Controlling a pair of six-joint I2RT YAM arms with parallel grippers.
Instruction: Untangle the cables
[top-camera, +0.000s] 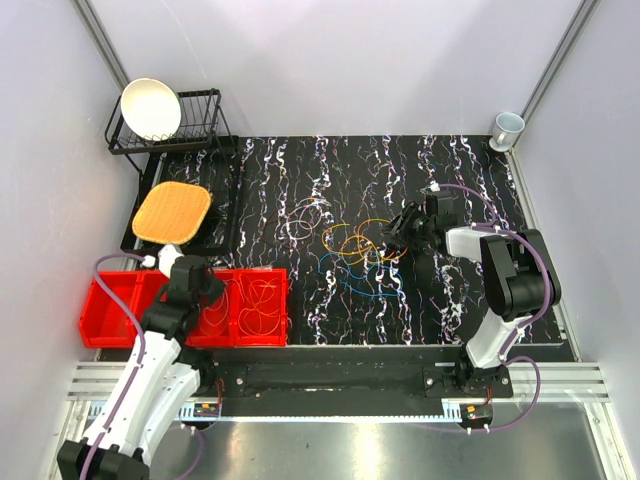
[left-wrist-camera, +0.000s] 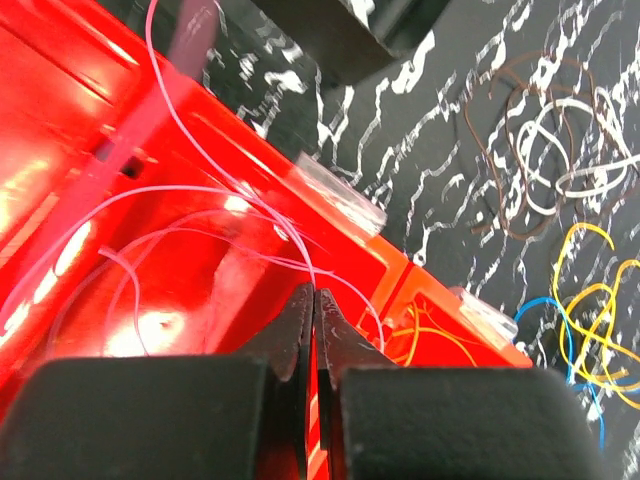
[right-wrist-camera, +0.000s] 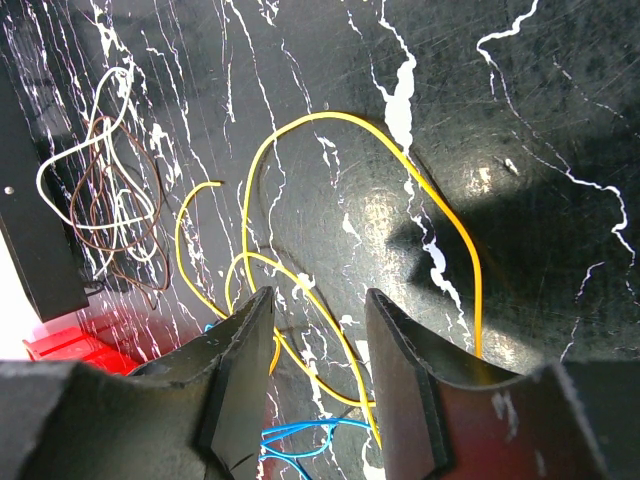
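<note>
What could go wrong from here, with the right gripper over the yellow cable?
The open right gripper straddles several overlapping yellow cable strands; closing may pinch two and tighten the tangle. The blue cable lies tangled with it and could be dragged along. The shut left gripper sits against the pink cable in the red bin; moving away might pull it out.

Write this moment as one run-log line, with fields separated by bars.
left gripper shut over red bin | pink cable in bin | right gripper open above yellow cable on black mat
</note>
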